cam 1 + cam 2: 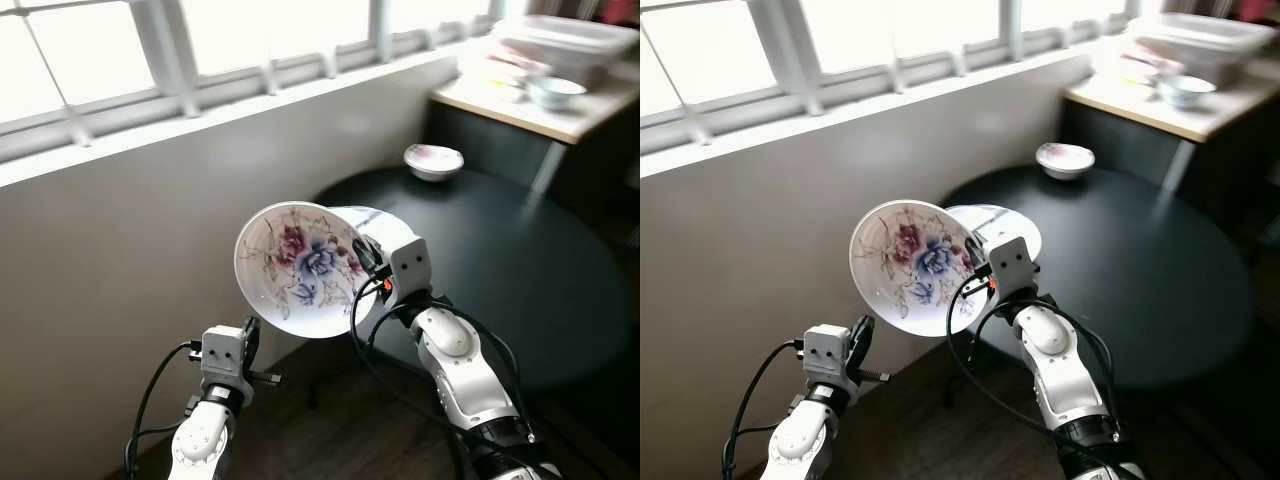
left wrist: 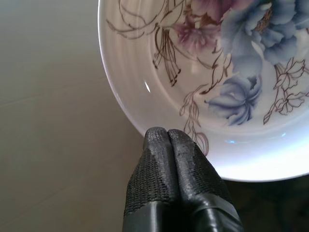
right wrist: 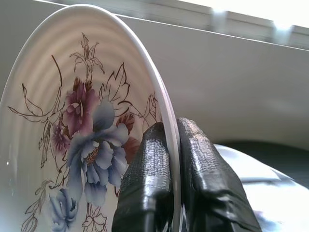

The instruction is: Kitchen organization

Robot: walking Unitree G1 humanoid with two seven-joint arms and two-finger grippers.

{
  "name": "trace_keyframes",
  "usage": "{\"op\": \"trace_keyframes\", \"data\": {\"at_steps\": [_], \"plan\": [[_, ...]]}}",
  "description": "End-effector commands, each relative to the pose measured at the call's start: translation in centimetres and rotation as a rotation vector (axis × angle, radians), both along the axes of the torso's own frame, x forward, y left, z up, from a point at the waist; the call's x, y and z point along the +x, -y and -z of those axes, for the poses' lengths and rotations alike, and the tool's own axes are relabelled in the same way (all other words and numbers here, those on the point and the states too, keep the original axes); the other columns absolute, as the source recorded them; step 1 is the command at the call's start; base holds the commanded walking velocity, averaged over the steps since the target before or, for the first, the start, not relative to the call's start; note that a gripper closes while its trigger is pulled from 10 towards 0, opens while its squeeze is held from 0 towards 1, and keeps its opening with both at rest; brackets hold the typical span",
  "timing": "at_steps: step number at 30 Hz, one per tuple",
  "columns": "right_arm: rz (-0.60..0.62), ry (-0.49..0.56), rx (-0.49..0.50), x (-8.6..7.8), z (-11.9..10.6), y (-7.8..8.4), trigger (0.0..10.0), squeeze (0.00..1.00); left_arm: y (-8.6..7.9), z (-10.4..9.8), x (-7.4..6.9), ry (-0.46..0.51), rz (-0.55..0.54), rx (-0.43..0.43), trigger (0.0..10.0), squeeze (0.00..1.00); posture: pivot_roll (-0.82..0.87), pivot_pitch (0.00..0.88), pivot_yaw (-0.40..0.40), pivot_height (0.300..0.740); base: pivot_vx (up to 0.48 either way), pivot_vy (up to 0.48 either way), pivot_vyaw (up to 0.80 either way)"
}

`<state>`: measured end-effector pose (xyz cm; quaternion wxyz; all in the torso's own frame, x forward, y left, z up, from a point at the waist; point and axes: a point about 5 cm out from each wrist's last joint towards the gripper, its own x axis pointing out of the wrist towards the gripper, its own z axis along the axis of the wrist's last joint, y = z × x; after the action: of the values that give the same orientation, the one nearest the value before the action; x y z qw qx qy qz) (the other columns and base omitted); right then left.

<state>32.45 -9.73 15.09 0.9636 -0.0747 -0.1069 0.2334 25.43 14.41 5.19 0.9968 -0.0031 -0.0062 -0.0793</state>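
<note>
- The right gripper (image 3: 166,145) pinches the rim of a floral plate (image 1: 295,265), one black finger on each face, holding it on edge at the centre of the head view with its painted side toward the camera.
- The left gripper (image 2: 169,140), at lower left, has its two fingers pressed together with nothing between them; their tips sit just below the plate's lower rim.
- Behind the plate, a second white plate (image 1: 1015,225) lies on the left edge of a round black table (image 1: 540,270).
- A small bowl (image 1: 433,160) sits at the table's far edge.
- In the upper right, a counter (image 1: 560,115) carries another bowl (image 1: 556,92) and stacked dishes (image 1: 570,40).
- A window sill (image 1: 200,115) runs across the top.
</note>
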Motion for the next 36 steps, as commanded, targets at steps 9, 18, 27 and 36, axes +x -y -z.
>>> {"op": "trace_keyframes", "data": {"at_steps": [9,18,27,36], "plan": [[-0.056,0.021,-0.010,-0.4,0.0,-1.4,0.0,0.00,-0.7,0.3,-0.3,-0.010,-0.009,0.011,10.0,0.00,-0.07,0.000,0.016,0.740,0.000,0.000,0.80],[-0.029,0.015,-0.016,-0.3,0.3,-1.1,0.0,0.00,-0.8,0.3,-0.3,-0.012,-0.007,0.024,10.0,0.00,-0.06,0.000,0.018,0.740,0.000,0.000,0.80],[0.047,0.092,0.003,0.3,-1.2,-0.6,0.0,0.00,-0.8,0.3,-0.2,-0.013,-0.004,0.040,10.0,0.00,-0.06,0.000,0.018,0.740,0.000,0.000,0.80],[0.107,0.175,0.028,0.7,-3.1,0.0,0.0,0.00,-1.1,-0.5,0.1,0.004,-0.054,0.101,10.0,0.00,-0.07,0.000,0.020,0.740,0.000,0.000,0.80]]}}
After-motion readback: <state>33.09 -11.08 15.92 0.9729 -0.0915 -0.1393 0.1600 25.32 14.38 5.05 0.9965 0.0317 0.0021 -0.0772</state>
